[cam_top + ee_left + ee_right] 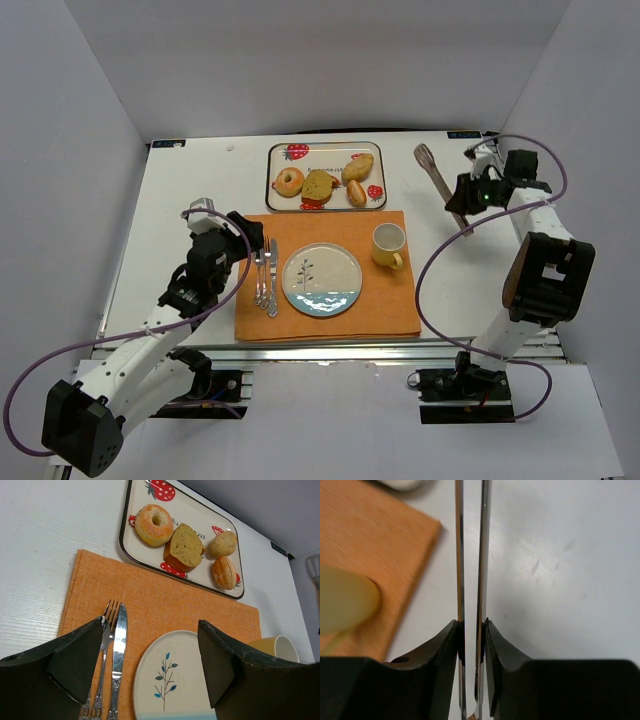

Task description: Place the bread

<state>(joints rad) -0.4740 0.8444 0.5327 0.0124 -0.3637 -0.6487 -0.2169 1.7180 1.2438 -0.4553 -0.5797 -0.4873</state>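
The bread lies on a strawberry-print tray (330, 148) at the back: a bagel (288, 181), a cut slice (319, 185) and two rolls (358, 167). The left wrist view shows the bagel (154, 524) and slice (185, 545) too. A white plate (322, 280) sits bare on the orange placemat (390, 300). My right gripper (471, 630) is shut on metal tongs (482, 555), pinching their two arms together over the table right of the mat; the top view shows the tongs (433, 172) there. My left gripper (150, 624) hangs open over the mat's back left corner, by the cutlery's tips, holding nothing.
A fork (259, 275) and a knife (271, 278) lie left of the plate. A yellow cup (388, 243) stands on the mat's right side. White walls enclose the table on three sides.
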